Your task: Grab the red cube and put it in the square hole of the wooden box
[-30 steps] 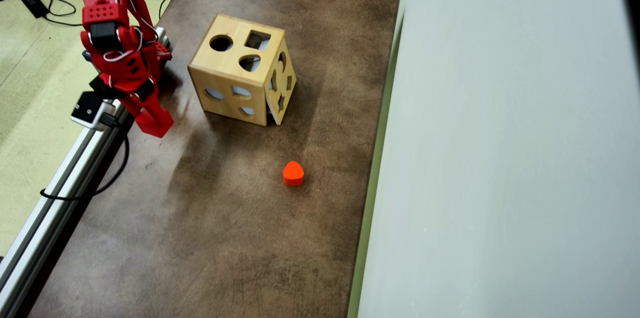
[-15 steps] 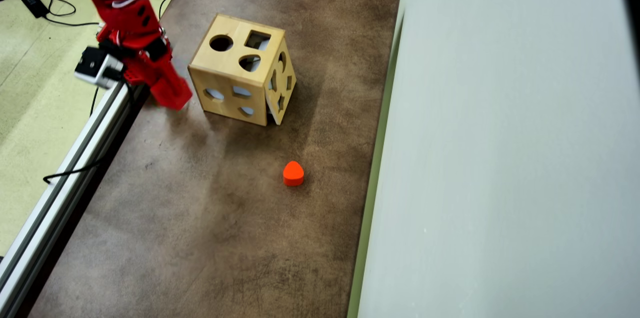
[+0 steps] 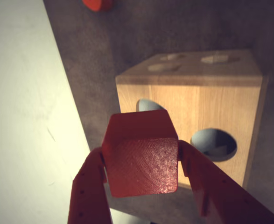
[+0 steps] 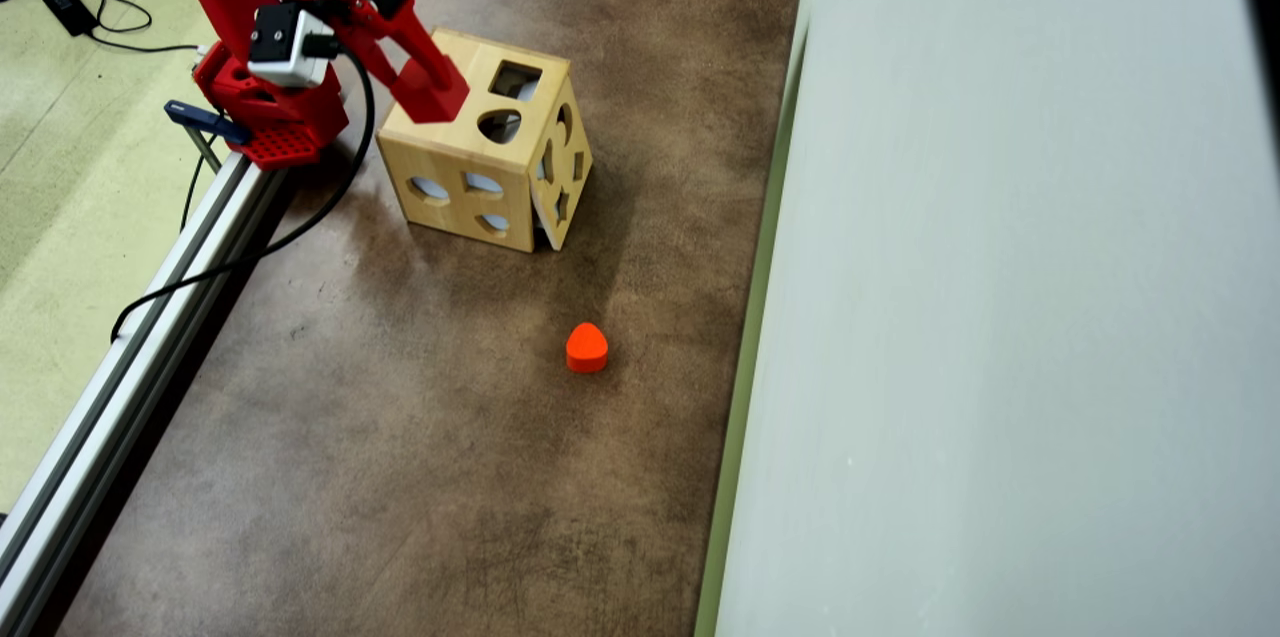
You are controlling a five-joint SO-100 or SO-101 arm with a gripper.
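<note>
Your gripper point(image 3: 141, 163) is pinching the red cube point(image 3: 141, 156) between its two fingers, one finger point(image 3: 87, 186) on each side face, and it has swung from the table's edge beside the rail to a spot above the wooden box point(image 4: 470, 177). In the overhead view the gripper point(image 4: 435, 97) now hangs over the near-left part of the box top, covering the round cutout that showed a moment ago. The red cube itself cannot be made out in that view; the arm and cube share one colour.

The square hole point(image 4: 515, 79) lies just beyond the fingertips, further along the direction the arm is reaching and a little to the side, uncovered. In the wrist view the square hole is hidden behind the cube; a rounded cutout point(image 3: 214, 143) shows to the right of the gripper, and part of another just above the cube in the picture.

So the carry looks nearly done, and what seems left is a short shift over the square hole and squaring the cube's edges to it before you let go.

The orange-red rounded block point(image 4: 587, 348) sits well away from the gripper, untouched.

No brand, label or writing is readable in either view.
</note>
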